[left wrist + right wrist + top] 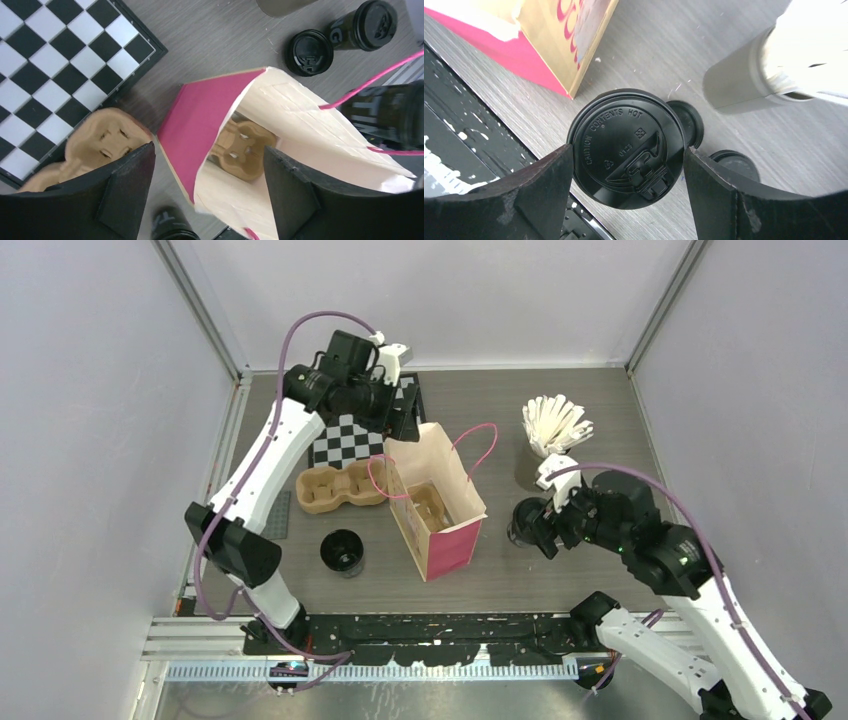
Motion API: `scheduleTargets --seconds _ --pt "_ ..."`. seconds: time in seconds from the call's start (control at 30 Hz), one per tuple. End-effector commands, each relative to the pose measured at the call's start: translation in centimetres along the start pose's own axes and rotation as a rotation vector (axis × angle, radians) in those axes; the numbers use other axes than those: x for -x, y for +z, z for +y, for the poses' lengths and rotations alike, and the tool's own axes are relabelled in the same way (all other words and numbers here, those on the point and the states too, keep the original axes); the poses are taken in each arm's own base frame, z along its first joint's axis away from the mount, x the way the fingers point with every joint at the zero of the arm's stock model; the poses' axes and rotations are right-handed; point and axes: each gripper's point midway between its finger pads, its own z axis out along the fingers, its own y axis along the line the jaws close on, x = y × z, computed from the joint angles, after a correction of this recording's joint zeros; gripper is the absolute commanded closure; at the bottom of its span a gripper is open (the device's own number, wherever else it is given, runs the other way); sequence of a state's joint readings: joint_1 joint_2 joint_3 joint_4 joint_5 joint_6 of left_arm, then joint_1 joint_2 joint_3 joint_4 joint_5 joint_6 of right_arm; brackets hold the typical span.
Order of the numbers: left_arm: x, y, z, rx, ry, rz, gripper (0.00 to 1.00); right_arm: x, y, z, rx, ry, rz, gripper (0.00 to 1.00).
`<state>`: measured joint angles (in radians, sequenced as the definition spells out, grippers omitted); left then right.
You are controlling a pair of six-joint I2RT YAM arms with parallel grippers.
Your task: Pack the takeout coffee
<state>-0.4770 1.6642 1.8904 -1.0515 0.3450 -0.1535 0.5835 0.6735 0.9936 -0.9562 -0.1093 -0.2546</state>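
Hovering my left gripper [209,152] spread wide and empty over the bag's [450,548] far rim, with a tray [242,150] inside. My right gripper [627,151] straddles the lidded cup [624,132] by the bag's corner; I can't tell whether it squeezes. The second cup [343,552] stands apart on the bag's other side.

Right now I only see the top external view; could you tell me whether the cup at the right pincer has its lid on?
Observer: Yes; in the right wrist view a lidded cup sits between the fingers of the right pincer.
Operator: Thank you; is anything hidden under that arm?
Observer: A loose lid lies flat on the table beyond that cup.
Operator: And the other arm, please?
Observer: The left pincer is open and empty, looking down into the paper bag.
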Motion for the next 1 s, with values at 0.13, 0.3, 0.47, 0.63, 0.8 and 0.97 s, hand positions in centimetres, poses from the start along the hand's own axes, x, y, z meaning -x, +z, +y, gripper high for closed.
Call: scheduleTargets --seconds 0.13,0.3,0.47,0.63,0.8,0.97 --pt "0.7 0.5 -0.6 -0.026 0.115 0.055 0.52 5.2 -6.2 -1.5 -0.093 0.086 -0.076 0.27" --pt "0.8 0.0 -2.9 -0.093 -0.004 0.017 0.83 9.9 -10.6 -1.8 -0.105 0.095 -0.224 0.27" --pt "1.3 -0.6 -4.9 -0.096 -0.196 -0.051 0.97 14.4 -13.1 -1.6 -0.066 0.040 -0.330 0.27" --pt "2.1 -1.0 -6.0 -0.098 -0.356 -0.141 1.00 18.2 -14.4 -0.7 0.003 0.015 -0.460 0.25" --pt "2.8 -1.1 -6.9 -0.115 -0.462 -0.225 1.00 19.4 -13.7 -0.9 0.003 -0.061 -0.496 0.23" --pt "1.0 -1.3 -5.1 -0.008 -0.469 -0.211 1.00 17.5 -11.2 -1.6 -0.026 0.023 -0.399 0.22"
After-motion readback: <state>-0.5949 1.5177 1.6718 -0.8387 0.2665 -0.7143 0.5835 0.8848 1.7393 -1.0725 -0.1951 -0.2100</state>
